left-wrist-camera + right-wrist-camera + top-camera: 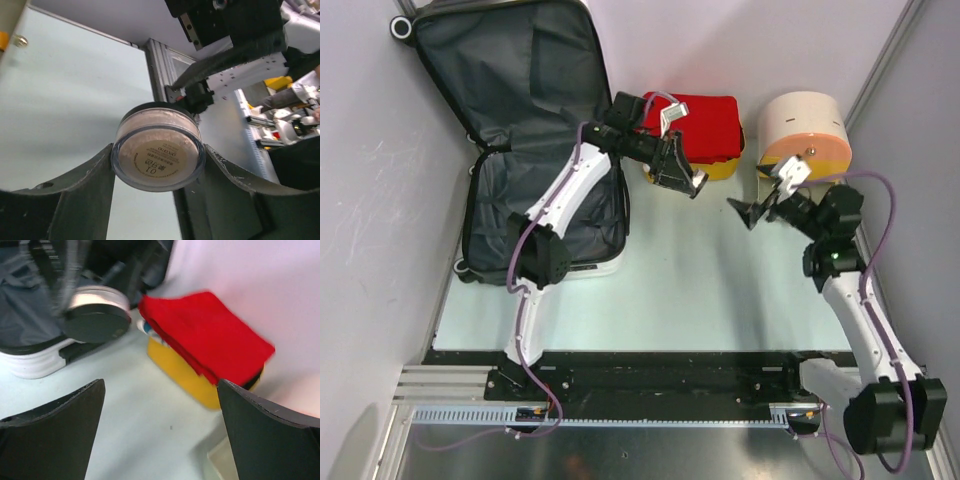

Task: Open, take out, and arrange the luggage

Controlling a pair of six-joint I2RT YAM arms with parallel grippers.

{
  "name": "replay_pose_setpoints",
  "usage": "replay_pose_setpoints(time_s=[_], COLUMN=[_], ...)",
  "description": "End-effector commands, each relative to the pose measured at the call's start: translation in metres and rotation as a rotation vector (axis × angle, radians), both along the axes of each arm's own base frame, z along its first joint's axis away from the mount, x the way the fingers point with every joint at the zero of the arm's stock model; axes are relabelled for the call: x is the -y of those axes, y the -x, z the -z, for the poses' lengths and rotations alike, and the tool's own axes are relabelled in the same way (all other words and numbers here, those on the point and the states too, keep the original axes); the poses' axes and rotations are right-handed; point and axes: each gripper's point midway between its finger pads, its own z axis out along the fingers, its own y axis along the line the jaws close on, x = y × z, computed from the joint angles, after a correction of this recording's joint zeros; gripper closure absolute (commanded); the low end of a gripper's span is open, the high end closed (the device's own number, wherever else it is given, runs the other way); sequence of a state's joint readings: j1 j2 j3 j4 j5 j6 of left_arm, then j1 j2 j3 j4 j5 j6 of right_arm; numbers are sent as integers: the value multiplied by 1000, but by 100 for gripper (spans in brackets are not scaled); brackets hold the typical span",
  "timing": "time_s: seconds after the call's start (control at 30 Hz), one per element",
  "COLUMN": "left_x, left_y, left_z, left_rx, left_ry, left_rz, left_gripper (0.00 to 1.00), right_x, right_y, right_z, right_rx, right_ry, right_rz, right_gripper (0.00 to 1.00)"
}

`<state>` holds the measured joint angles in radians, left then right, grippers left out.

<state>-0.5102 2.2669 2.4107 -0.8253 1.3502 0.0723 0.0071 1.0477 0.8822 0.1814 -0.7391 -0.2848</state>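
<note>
**Luggage** [520,120]: lies open in the upper left of the overhead view, grey lining facing up, on the worktop [700,290].

**Left tool** [692,182]: at frame centre, past the case's right edge. It is closed around a small round jar [157,155], with the fingers bearing on the jar's curved wall.

**Right tool** [745,213]: just right of centre, spread wide, carrying nothing, facing the left one.

**Yellow basket** [722,170]: sits just behind, with a red cloth [700,115] on it.

**Risk 1:** the hold is two-point on a smooth round wall. The jar may twist or slip out, then drop and roll.

**Risk 2:** the tools stand near each other. A careless handover or crossing may knock them together or clip the basket.
</note>
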Motion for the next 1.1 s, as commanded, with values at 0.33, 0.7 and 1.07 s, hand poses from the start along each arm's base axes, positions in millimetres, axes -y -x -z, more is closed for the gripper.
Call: replay_pose_setpoints(time_s=[0.33, 0.7, 1.07], left_x=[-70, -71, -68], left_y=[106, 122, 122], left_z=[-99, -93, -90], left_rx=[-81, -94, -110], left_ry=[215, 213, 205], left_rz=[262, 274, 280], left_gripper=[78, 78, 77], right_x=[-123, -133, -144], right_y=[80, 81, 89], right_z=[-41, -65, -60], right_rx=[684, 787, 776], right_ry=[112, -1, -10], right_rz=[-286, -233, -311], right_gripper=[0, 0, 10])
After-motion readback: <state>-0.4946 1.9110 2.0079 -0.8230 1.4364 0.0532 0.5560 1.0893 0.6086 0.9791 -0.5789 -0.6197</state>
